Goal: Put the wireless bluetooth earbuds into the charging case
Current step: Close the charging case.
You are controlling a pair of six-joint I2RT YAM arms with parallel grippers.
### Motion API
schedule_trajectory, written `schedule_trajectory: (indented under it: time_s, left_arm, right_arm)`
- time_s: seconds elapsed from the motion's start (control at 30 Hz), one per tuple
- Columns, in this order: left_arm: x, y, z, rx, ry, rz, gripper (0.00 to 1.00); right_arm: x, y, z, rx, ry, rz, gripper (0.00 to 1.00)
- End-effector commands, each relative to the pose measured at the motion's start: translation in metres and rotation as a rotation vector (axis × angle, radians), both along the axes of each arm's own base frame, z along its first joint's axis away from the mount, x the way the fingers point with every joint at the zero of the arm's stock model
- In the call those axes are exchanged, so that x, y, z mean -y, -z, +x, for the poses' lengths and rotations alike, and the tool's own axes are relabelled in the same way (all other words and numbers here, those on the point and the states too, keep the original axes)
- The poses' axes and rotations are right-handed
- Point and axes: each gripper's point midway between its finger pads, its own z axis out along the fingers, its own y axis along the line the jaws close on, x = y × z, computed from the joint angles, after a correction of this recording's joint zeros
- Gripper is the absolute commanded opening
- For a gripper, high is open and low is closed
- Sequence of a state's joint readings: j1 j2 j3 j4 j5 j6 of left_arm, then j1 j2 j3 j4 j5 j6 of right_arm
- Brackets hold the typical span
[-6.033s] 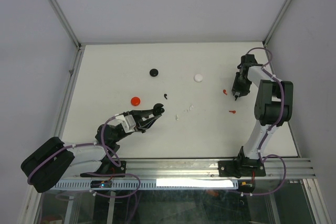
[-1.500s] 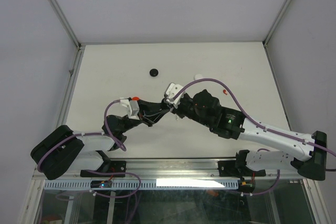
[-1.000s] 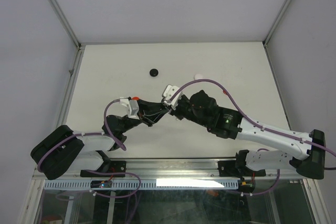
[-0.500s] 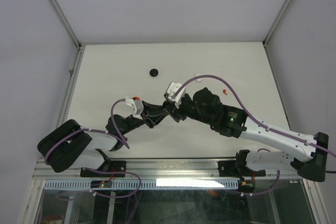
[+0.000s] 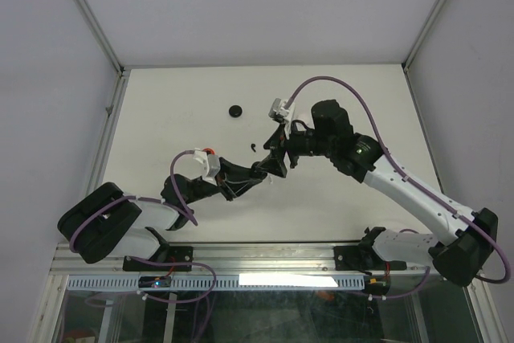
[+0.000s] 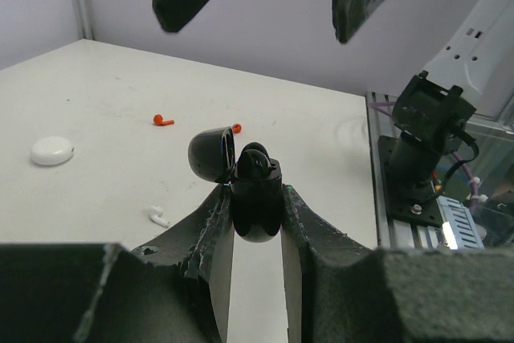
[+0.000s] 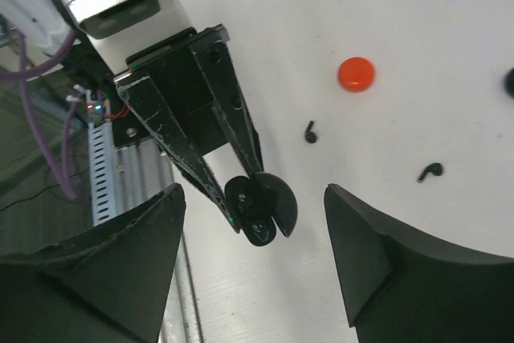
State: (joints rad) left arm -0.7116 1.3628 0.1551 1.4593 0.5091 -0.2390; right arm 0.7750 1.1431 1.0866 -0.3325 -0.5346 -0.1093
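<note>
My left gripper [image 5: 259, 171] is shut on a black charging case [image 6: 255, 194], its lid [image 6: 213, 154] swung open. The case also shows in the right wrist view [image 7: 261, 208], held at the left fingertips [image 7: 234, 198]. My right gripper [image 5: 275, 157] is open and empty, just above the case; its fingers [image 7: 120, 271] straddle it at a distance. Two black earbuds [image 7: 310, 132] [image 7: 430, 171] lie on the table beyond the case; one shows in the top view [image 5: 254, 149]. Two red earbuds [image 6: 164, 120] [image 6: 237, 128] and two white ones [image 6: 157, 216] lie on the table.
A black disc [image 5: 235, 110] lies at the back of the table. A red disc [image 7: 355, 73] lies by the left arm's wrist. A white disc [image 6: 52, 150] lies at the left of the left wrist view. The metal rail [image 5: 265, 256] runs along the near edge.
The right gripper has lifted and come from the far right toward the case and now stands open. The left gripper still holds the open case in about the same place.
</note>
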Motion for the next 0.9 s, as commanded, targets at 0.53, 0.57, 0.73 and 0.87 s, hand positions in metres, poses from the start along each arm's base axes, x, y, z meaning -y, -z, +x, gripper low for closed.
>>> schedule_trajectory:
  time_s: [0.53, 0.57, 0.73, 0.87]
  left_arm:
    - [-0.006, -0.086, -0.02, 0.236, 0.072, -0.232, 0.0]
    - [-0.007, -0.086, -0.019, 0.23, 0.066, -0.233, 0.0]
    - [-0.006, -0.081, -0.01, 0.189, 0.033, -0.227, 0.0]
    - [-0.006, -0.077, -0.007, 0.169, 0.02, -0.223, 0.0]
  right_arm:
    - [-0.004, 0.001, -0.046, -0.237, -0.344, 0.041, 0.75]
    - [-0.003, 0.001, -0.047, -0.239, -0.35, 0.037, 0.75]
    - [-0.001, -0.003, -0.052, -0.232, -0.367, 0.039, 0.74]
    - [0.001, -0.003, -0.053, -0.231, -0.365, 0.026, 0.73]
